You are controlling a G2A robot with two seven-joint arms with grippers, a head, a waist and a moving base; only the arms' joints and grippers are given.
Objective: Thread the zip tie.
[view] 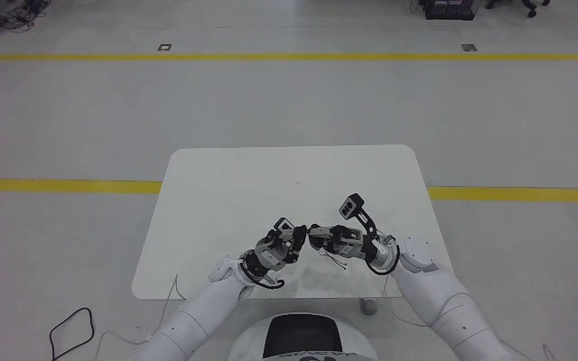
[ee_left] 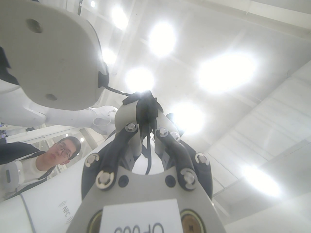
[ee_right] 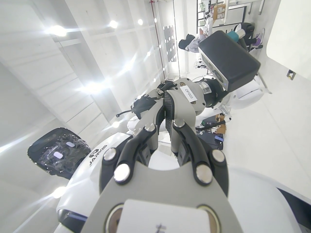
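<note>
White table [view: 226, 199] below, and your left gripper [ee_left: 145, 115] pinches the zip tie [ee_left: 148, 151], strap running lengthwise back between its fingers, while your right gripper [ee_right: 162, 103], fingers pressed together, sits tip to tip ahead.

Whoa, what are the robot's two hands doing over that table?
The robot is trying to thread a black zip tie. Its left pincer is clamped shut on the tie, and the right pincer is nose to nose with it, above the near edge of the white table. Whether it's through yet is hidden.
</note>
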